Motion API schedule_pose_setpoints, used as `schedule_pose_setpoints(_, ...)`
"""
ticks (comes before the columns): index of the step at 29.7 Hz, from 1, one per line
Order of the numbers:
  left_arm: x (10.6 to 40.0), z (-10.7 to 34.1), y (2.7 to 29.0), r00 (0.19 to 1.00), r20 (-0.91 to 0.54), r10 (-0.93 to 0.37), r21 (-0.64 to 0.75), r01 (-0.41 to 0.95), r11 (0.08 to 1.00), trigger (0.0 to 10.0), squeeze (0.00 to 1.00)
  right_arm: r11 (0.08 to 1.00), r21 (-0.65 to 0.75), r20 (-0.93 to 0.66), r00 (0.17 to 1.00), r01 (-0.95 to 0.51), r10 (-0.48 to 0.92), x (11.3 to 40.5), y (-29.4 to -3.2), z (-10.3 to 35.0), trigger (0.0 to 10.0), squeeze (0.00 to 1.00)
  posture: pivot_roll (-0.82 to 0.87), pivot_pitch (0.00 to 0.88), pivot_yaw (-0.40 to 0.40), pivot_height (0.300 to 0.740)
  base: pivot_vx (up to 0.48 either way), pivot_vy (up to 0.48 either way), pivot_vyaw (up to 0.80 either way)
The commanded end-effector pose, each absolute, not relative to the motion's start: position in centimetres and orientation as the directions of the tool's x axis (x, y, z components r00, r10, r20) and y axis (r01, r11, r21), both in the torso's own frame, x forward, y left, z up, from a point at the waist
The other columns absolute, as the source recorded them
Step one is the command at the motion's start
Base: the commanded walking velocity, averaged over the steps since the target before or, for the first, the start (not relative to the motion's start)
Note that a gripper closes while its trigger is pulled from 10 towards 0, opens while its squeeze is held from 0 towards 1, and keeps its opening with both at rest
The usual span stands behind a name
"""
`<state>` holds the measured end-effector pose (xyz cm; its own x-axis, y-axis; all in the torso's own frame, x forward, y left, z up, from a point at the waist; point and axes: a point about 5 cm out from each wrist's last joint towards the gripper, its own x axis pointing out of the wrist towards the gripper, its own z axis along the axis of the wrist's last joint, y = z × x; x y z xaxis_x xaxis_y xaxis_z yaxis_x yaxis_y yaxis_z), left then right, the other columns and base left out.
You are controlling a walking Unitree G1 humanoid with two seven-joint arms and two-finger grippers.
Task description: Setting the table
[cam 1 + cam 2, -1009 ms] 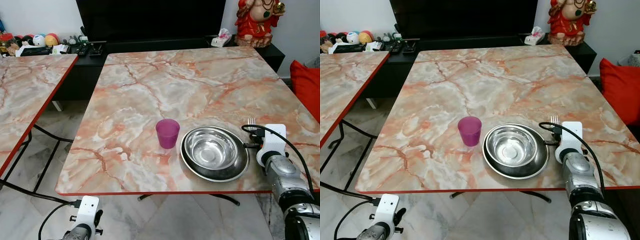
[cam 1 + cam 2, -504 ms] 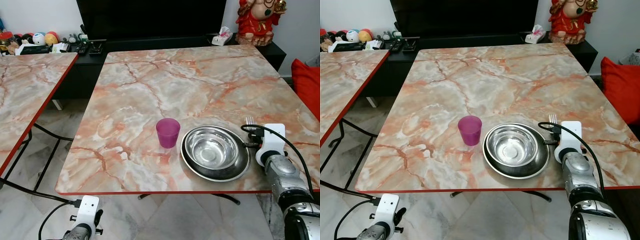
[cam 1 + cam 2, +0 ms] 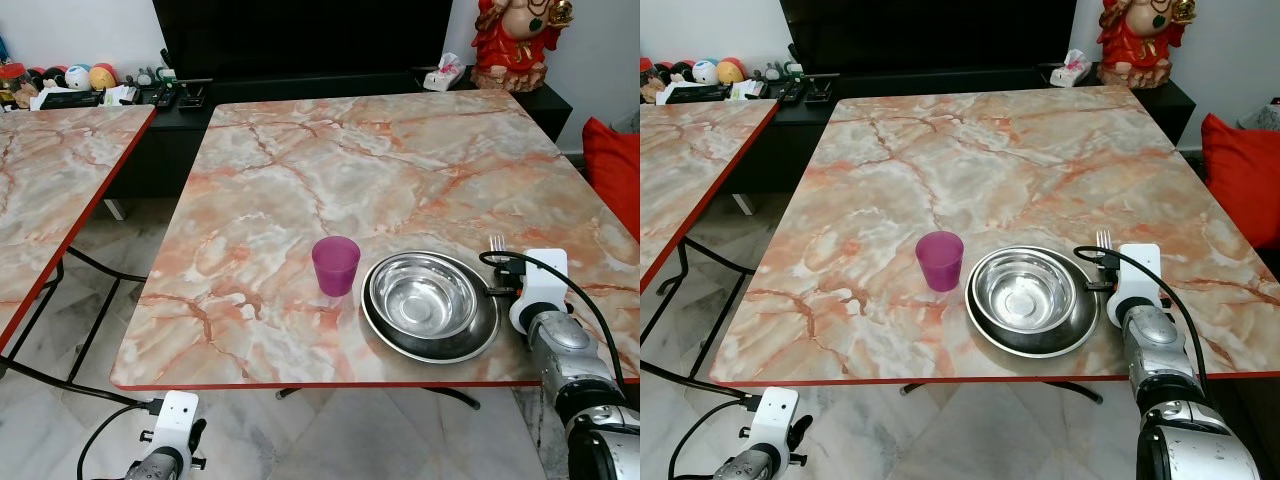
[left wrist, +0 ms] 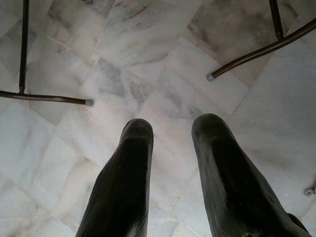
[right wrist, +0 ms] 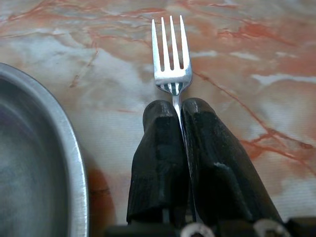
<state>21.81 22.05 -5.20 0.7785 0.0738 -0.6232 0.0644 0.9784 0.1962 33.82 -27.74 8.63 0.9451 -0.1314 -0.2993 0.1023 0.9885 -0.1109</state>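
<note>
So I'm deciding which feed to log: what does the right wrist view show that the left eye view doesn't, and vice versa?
Right wrist alone: the right gripper shut on the fork, its tines pointing away from the wrist. Left eye alone: the purple cup left of the bowl nested in the plate, the second table, and the left gripper hanging idle. Both: fork, plate rim, marble table.

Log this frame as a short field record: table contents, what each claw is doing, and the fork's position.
table: marble-pattern table
cup: purple cup, upright, left of the bowl
bowl: steel bowl nested in steel plate
fork: fork, right of the plate, tines pointing away from the robot
right claw: right claw shut on the fork's handle
left claw: left claw open, over the floor
</note>
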Motion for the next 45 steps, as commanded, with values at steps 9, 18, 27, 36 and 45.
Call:
schedule_pose_setpoints(9,21.9,-5.1,22.24,0.778,-0.625,0.07,0.209,0.08,0.975,10.0,0.0,0.989,-0.117,-0.307,0.944,0.086,-0.119,34.01,-27.21,8.5,10.0,0.0,0.02,0.045,0.058,0.74,0.0,0.0,0.0)
schedule_pose_setpoints(18,21.97,-5.06,22.25,0.779,-0.623,0.072,0.211,0.079,0.974,10.0,0.0,0.989,-0.114,-0.309,0.942,0.096,-0.128,33.98,-27.3,8.46,10.0,0.0,0.02,0.045,0.06,0.74,0.0,0.0,0.0)
schedule_pose_setpoints(27,21.97,-5.05,22.25,0.78,-0.621,0.074,0.214,0.078,0.974,10.0,0.0,0.988,-0.113,-0.314,0.94,0.101,-0.132,33.93,-27.32,8.36,10.0,0.0,0.02,0.033,0.059,0.74,0.0,0.0,0.0)
schedule_pose_setpoints(36,22.0,-5.01,22.32,0.781,-0.621,0.074,0.22,0.083,0.972,10.0,0.0,0.989,-0.11,-0.316,0.94,0.096,-0.126,33.94,-27.01,8.18,10.0,0.0,0.02,0.022,0.062,0.74,0.0,0.0,0.0)
schedule_pose_setpoints(45,22.03,-4.97,22.38,0.782,-0.619,0.073,0.219,0.084,0.972,10.0,0.0,0.988,-0.11,-0.326,0.935,0.107,-0.138,33.82,-27.14,8.01,10.0,0.0,0.03,0.017,0.062,0.74,0.0,0.0,0.0)
